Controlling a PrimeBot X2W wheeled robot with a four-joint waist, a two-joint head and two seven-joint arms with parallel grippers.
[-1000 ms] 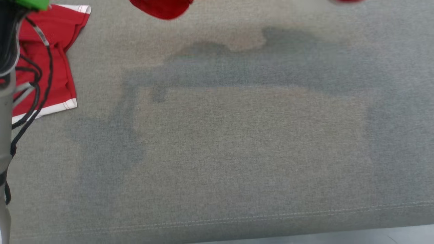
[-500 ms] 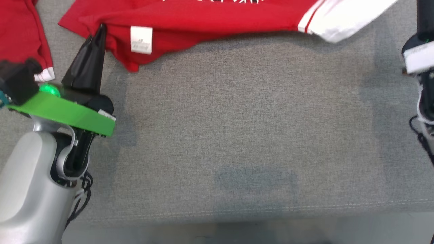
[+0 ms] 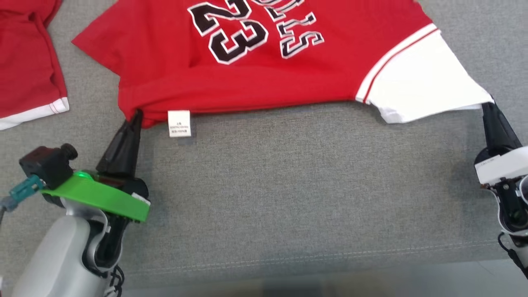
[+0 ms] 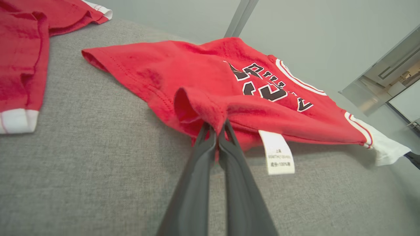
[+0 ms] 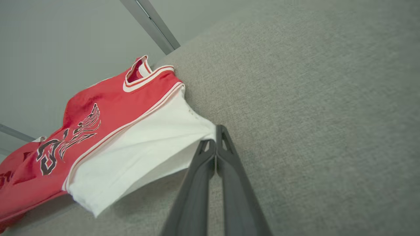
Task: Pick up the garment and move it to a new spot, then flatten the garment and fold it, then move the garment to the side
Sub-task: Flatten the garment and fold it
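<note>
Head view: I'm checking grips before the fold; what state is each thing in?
jersey: print side up on the grey cushion, near edge raised.
left gripper: shut on the jersey's red hem corner.
right gripper: shut on the jersey's white sleeve tip.
care label: exposed, hanging from the hem.
second red garment: rumpled, lying apart at the left.

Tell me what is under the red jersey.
Grey upholstery shows beneath the raised near edge of the jersey, where a white label hangs. Anything under the rest of it is covered.
</note>
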